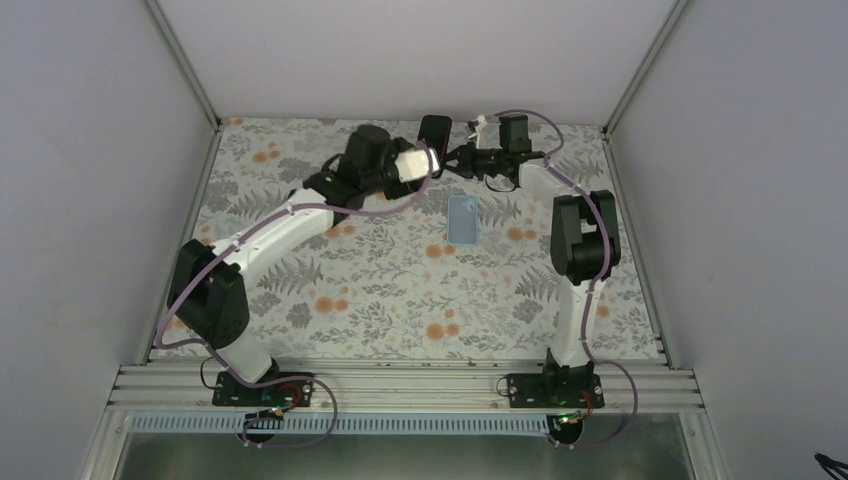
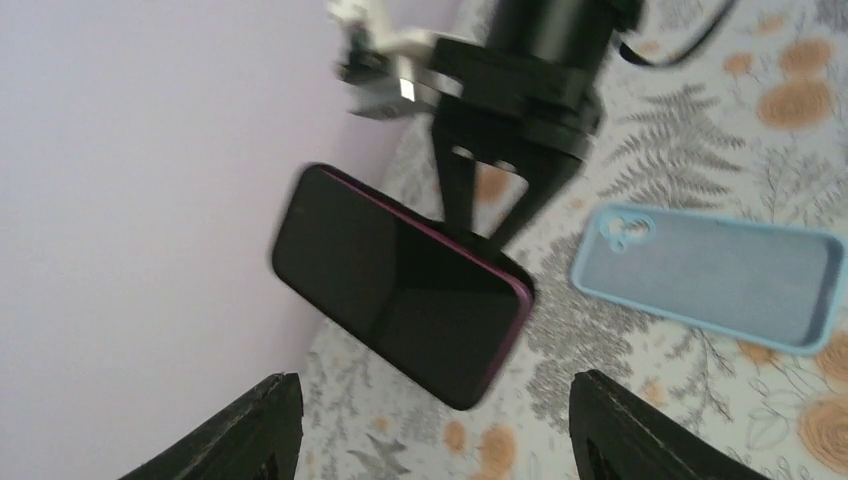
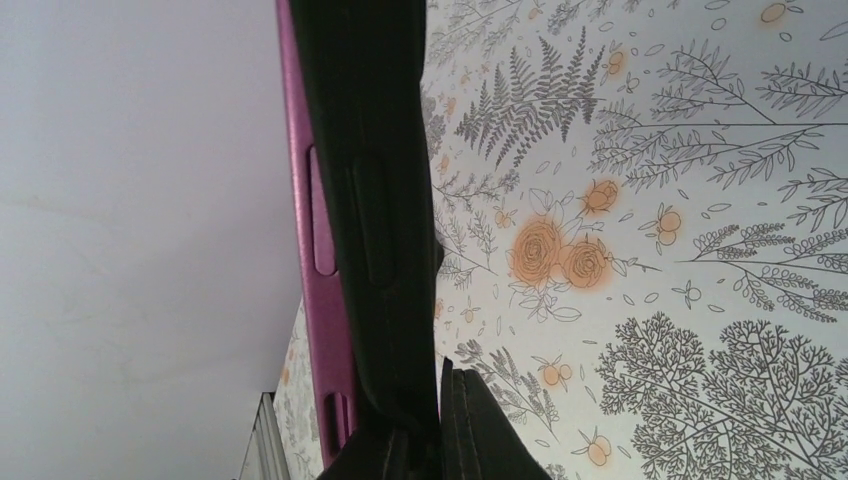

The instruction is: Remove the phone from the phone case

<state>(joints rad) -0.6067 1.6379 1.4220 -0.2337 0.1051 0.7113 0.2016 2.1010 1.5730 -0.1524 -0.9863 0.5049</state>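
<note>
the right gripper (image 2: 486,232) is shown closed on the phone (image 2: 400,300), its two dark fingers pinched onto one edge near a corner, so that the phone is held tilted and clear of the table (image 1: 350,280), close to the back wall (image 1: 420,50). the screen is dark and a magenta-tinted rim is seen around it. in the right wrist view the phone (image 3: 318,200) is seen edge-on, with button slots along that rim. the left gripper (image 2: 437,440) is placed just in front of the phone, its jaws spread wide with nothing between them and touching nothing. further out, another phone case (image 2: 715,280) lies flat on the table with its hollow side up, empty, the camera cut-out visible at one corner. it is apart from the phone and from both grippers. the main step cannot be judged complete, since the phone is still in its phone case. what is left is thought to be pulling the phone out of its case. no brand, label or writing can be read on the phone, the phone case or the grippers, and the floral pattern of the table bears no text.
</note>
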